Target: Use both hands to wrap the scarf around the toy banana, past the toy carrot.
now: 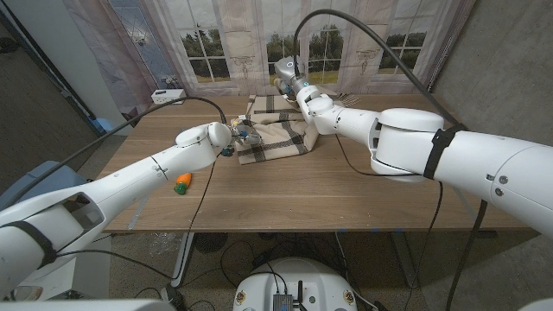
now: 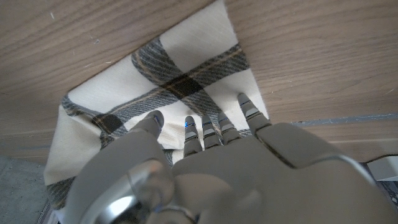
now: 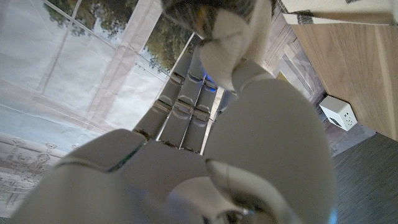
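The scarf point(image 1: 275, 130) lies bunched in the upper middle of the head view, a cream cloth with dark plaid bands heaped on the wooden surface point(image 1: 346, 194). Its far part rises in a fold, its near part spreads flat. The toy banana cannot be made out in any picture; my guess is that it already sits under the folds, which would mean the wrapping is well begun (though this is a judgement, not something seen). The toy carrot point(image 1: 182, 182) lies bare on the surface at the left of centre, well apart from the cloth and close under the left forearm, so the scarf has gone on beyond it.

The left hand point(image 1: 233, 136) is at the scarf's left edge. In the left wrist view its fingertips point(image 2: 245, 104) press down on the plaid cloth, fingers together and reaching forward; whether it pinches a fold or only pins the cloth I cannot tell.

The right hand point(image 1: 292, 79) is up at the far side of the heap, in the upper centre of the head view. The right wrist view shows a bundle of cloth pinched at its fingers point(image 3: 230, 31), so it is grasping the scarf, lifted off the surface.

What seems left: bring that raised end over and tuck it, then let go with both hands.
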### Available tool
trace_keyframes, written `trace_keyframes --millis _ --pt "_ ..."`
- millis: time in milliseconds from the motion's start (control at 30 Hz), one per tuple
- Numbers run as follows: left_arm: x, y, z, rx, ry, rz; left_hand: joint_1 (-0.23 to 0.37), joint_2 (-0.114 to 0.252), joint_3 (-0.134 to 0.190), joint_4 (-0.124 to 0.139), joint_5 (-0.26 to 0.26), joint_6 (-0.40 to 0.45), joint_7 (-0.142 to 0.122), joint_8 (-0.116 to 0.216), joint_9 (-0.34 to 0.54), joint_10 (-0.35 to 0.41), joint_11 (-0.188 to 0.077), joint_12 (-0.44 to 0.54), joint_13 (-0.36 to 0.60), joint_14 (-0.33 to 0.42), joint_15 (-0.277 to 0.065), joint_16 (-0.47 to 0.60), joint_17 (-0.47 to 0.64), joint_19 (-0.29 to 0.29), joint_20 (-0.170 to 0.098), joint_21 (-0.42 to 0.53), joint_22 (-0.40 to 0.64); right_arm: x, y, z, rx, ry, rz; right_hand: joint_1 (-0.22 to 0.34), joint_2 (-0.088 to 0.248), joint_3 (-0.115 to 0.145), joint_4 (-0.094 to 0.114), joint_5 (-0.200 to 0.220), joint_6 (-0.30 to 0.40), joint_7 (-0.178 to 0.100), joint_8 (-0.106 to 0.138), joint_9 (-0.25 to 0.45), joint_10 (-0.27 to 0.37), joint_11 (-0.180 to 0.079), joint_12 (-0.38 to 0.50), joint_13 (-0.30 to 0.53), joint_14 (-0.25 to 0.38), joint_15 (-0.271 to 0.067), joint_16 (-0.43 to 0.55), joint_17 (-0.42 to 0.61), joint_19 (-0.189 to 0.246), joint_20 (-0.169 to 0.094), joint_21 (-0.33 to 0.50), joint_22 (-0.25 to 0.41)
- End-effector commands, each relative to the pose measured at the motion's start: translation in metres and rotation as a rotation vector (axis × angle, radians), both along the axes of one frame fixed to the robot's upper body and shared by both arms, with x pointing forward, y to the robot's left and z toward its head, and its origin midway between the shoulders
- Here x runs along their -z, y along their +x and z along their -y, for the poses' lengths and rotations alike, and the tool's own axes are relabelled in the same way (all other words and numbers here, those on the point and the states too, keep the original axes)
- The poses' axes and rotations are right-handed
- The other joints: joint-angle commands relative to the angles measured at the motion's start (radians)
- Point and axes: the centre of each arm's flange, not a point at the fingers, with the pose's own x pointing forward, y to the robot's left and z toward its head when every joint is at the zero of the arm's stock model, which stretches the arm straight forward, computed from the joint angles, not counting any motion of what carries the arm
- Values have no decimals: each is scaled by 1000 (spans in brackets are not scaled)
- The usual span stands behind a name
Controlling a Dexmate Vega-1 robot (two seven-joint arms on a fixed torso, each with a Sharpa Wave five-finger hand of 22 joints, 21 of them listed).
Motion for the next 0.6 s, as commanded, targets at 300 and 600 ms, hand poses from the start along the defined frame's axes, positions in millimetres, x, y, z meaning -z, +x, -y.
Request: trace_keyframes --millis 300,600 --pt "3 4 -3 4 -19 -2 -12 -2 12 -4 -2 -4 2 4 2 -4 4 6 2 -1 -2 8 0 -3 3 4 2 7 -26 -55 -136 -136 93 5 -2 18 -1 5 8 -2 -4 5 41 -36 0 3 30 -88 -9 15 -7 -12 10 2" --pt "5 5 -5 5 -24 -3 -13 -2 15 -6 -1 -4 3 4 2 -4 4 7 2 -2 -2 8 -1 -3 4 4 2 14 -43 -70 -251 -152 195 1 -5 26 0 4 10 -3 -8 5 41 -38 -1 6 33 -88 -16 24 -9 -13 13 2"
